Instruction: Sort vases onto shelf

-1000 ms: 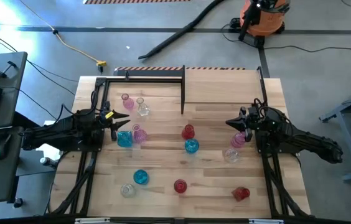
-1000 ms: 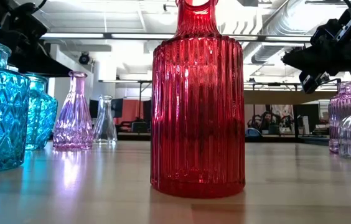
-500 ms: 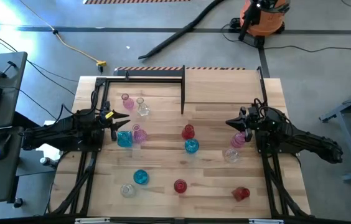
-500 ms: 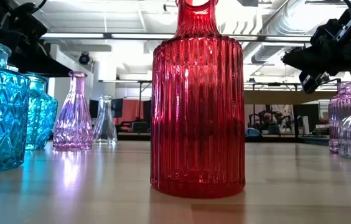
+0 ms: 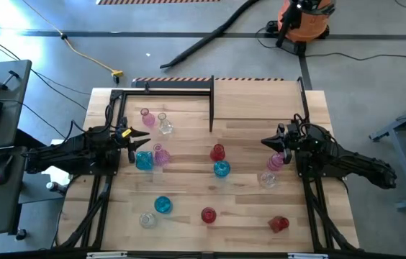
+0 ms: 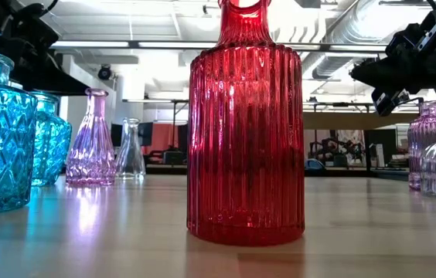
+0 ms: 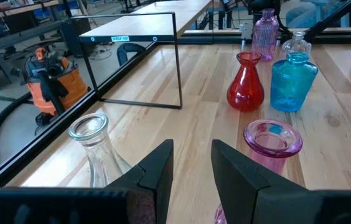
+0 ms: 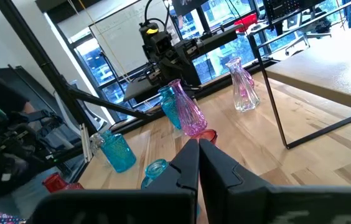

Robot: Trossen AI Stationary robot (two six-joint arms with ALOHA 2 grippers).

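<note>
Looking down on a pale wooden surface [image 5: 246,208] with glass vases [image 5: 221,169] standing all over it, none sitting on the shelf [image 5: 257,101] at the far edge yet. Hovering on the left arm [image 5: 66,152], jaws standing apart and holding nothing, just beside a pink vase [image 5: 161,156] and a blue vase [image 5: 143,160]. Waiting on the right arm [image 5: 347,162], jaws pressed together, empty. Probably feeling light, hard, slippery and easy to break, so pinching softly around the thin neck. Watching out for bumping close neighbours, and for the bare black frame [image 5: 167,90] beside the shelf.
</note>
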